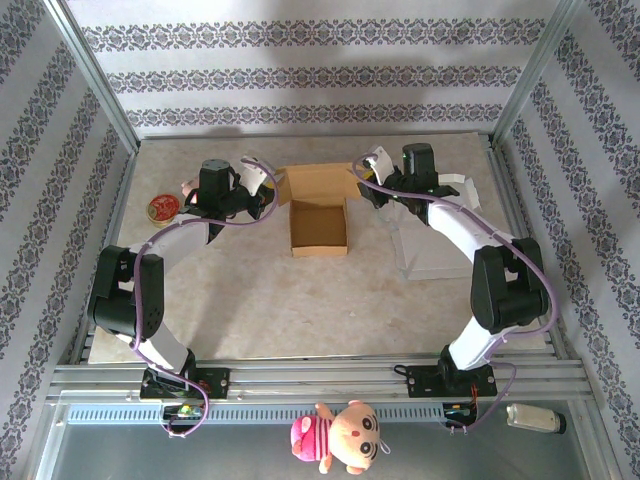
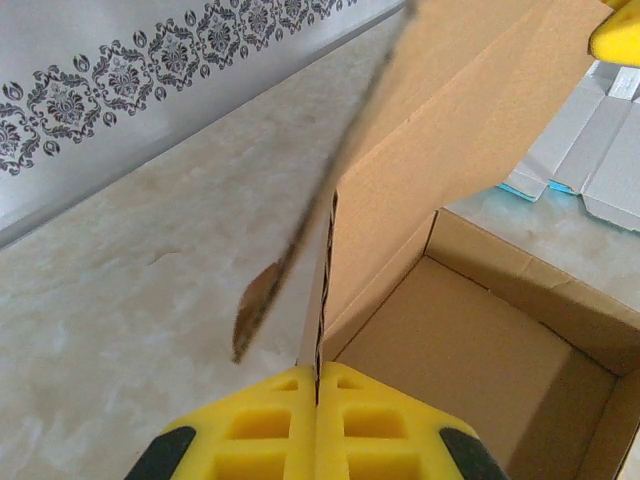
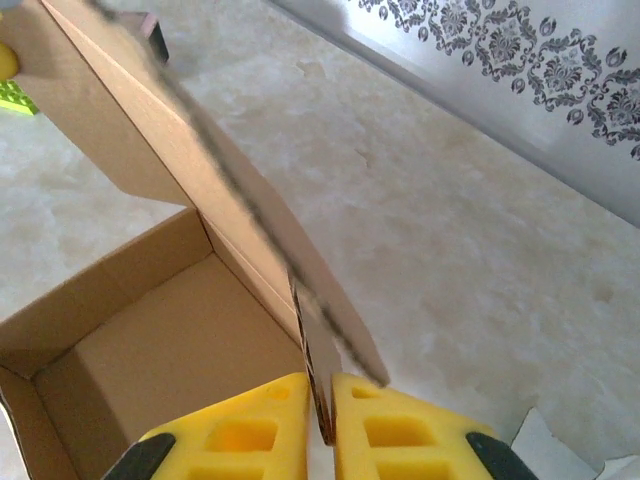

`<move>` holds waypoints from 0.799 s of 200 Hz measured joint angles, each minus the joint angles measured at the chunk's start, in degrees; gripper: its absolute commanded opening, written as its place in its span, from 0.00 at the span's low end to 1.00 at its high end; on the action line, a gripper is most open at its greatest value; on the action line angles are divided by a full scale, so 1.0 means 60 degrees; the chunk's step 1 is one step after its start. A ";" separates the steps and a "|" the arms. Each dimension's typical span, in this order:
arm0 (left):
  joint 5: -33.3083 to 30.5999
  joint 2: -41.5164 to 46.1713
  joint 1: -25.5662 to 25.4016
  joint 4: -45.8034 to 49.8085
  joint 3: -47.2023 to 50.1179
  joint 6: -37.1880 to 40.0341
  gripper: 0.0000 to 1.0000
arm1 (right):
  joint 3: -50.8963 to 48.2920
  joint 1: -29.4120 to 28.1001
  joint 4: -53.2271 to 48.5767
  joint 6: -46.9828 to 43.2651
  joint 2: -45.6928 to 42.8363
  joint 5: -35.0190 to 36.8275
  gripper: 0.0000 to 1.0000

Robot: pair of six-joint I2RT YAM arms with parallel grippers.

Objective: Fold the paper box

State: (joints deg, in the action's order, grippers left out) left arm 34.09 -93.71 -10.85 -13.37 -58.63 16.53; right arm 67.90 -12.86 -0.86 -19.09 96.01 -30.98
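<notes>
The open cardboard box (image 1: 320,228) is sitting toward the table's (image 1: 300,310) far edge, midway along it. The left gripper (image 2: 317,385) is pinching the left end of its raised lid flap (image 1: 318,183), and the right gripper is still slightly open around the right end.

A brown cardboard box (image 1: 320,228) sits at the far middle of the table (image 1: 260,300), squared to its edges, open side up. It is shallow and roughly square, with four walls standing and a bare floor inside. Its lid (image 1: 316,183) is hinged on the far wall and stands raised, tilted away from the opening, not closed. A narrow flap juts from each end of the lid, left and right.
</notes>
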 measured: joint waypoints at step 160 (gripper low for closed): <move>-0.1075 0.0000 -0.0317 -0.1147 0.0237 -0.1974 0.00 | 0.0317 -0.0703 0.0117 0.2466 0.0350 0.1297 0.00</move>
State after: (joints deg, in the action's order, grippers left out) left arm 27.64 -93.71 -12.75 -20.25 -57.21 4.69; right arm 69.80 -17.08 -0.16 -4.29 98.10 -23.20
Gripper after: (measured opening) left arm 0.040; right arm 0.046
